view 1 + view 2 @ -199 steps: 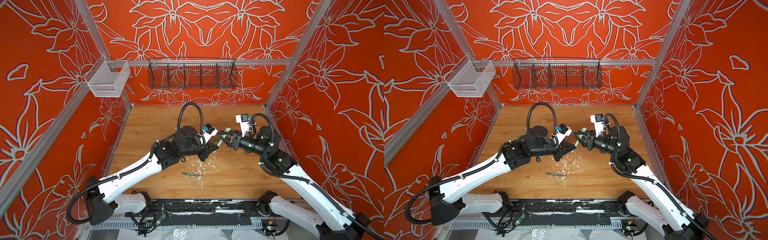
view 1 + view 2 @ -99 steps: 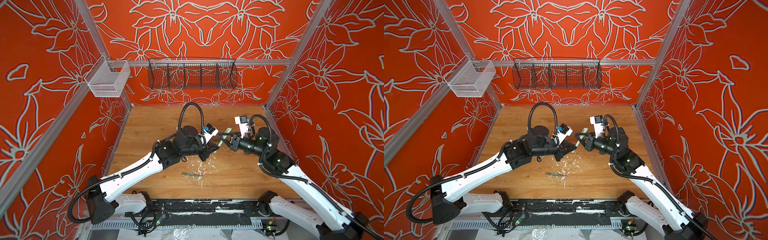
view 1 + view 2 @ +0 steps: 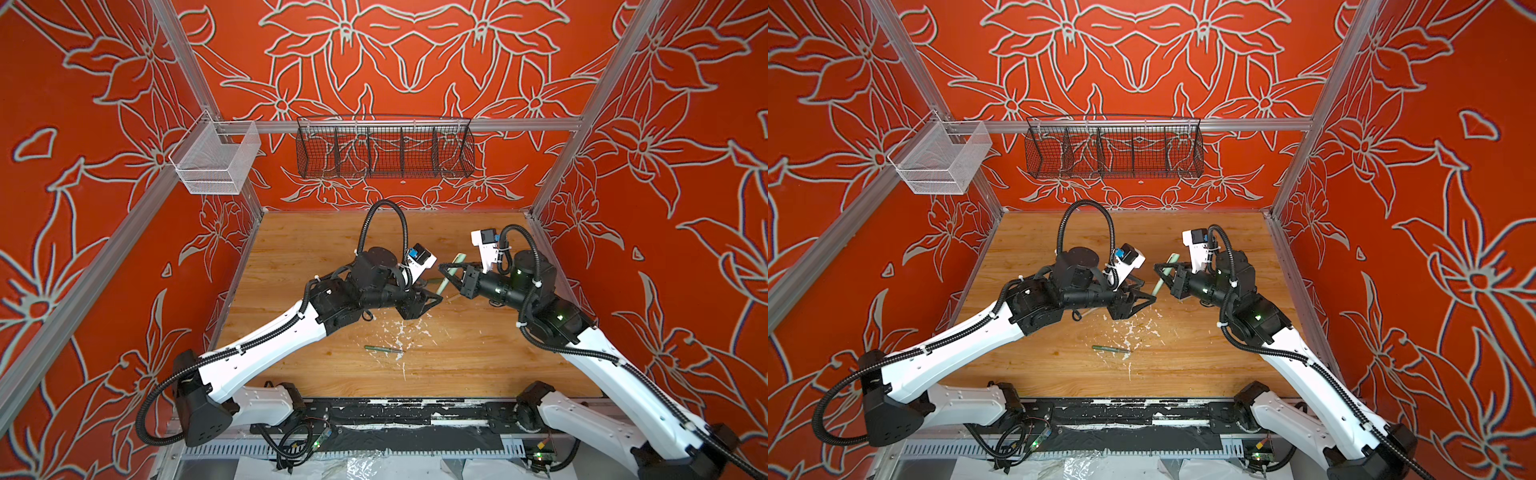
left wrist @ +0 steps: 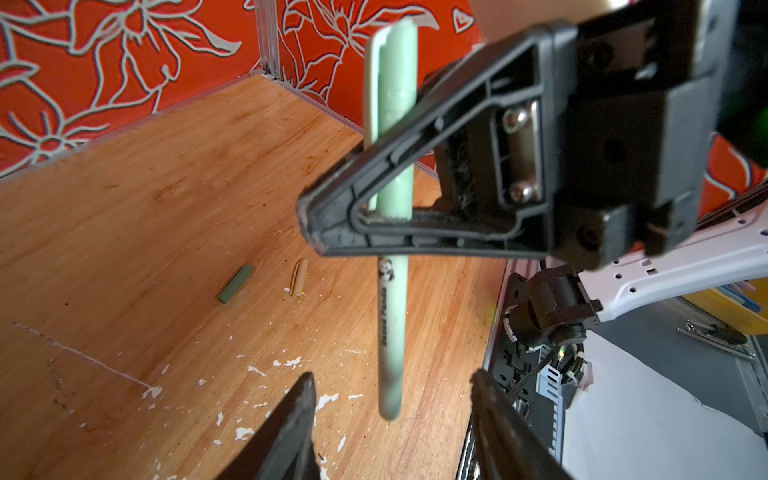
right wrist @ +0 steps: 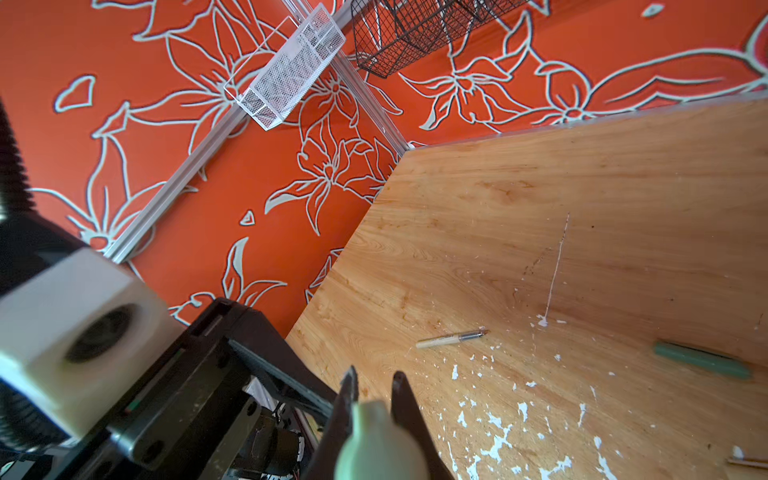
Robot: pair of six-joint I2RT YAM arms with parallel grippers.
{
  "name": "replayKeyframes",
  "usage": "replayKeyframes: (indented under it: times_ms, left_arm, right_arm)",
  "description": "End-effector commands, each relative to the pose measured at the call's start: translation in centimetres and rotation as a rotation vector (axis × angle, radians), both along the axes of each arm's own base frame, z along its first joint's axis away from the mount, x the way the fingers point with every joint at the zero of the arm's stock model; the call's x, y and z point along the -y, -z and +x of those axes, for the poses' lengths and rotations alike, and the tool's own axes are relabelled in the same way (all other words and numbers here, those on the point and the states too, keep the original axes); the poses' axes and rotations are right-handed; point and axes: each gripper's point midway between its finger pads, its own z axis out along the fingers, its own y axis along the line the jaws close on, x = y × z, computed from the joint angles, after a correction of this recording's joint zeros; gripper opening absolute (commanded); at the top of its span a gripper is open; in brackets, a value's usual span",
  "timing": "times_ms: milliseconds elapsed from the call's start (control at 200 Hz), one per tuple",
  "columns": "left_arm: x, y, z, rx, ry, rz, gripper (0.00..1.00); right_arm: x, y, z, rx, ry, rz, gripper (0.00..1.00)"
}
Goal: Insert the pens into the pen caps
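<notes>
My right gripper (image 3: 445, 272) (image 3: 1160, 271) (image 5: 375, 374) is shut on the pale green pen (image 3: 452, 271) (image 3: 1163, 277) (image 4: 392, 332) (image 5: 374, 440) and holds it steeply tilted above the table. The pen's thicker upper end (image 4: 392, 95) carries a clip and looks like the light green cap. My left gripper (image 3: 432, 291) (image 3: 1148, 290) (image 4: 392, 376) is open, its fingers on either side of the pen's lower end without touching it. On the wood lie a dark green cap (image 4: 235, 284), a tan cap (image 4: 299, 277), a tan pen (image 5: 451, 339) and a dark green pen (image 3: 382, 349) (image 3: 1109, 348) (image 5: 702, 359).
White paint flecks (image 3: 405, 332) dot the wooden table (image 3: 311, 245) in front of the grippers. A black wire basket (image 3: 384, 151) hangs on the back wall and a white mesh basket (image 3: 216, 160) on the left rail. Orange walls close in three sides.
My left gripper has opened and let go of the pale green pen's lower end. The right gripper closed and kept its grip on the pen. Both arms have barely shifted.
</notes>
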Motion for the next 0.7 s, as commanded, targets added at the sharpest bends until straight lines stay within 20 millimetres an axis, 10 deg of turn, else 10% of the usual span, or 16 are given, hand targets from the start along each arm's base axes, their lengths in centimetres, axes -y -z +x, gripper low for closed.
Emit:
replayKeyframes:
  times_ms: [0,696]
  left_arm:
    - [-1.3,-0.4,-1.0,-0.027,0.043,0.017,0.62]
    - [0.1,1.1,-0.6,-0.147,0.181,-0.007,0.56]
  right_arm:
    - [-0.9,-0.7,-0.3,0.031,-0.076,-0.039,0.0]
    - [-3.3,-0.2,-0.9,0.014,-0.229,0.025,0.0]
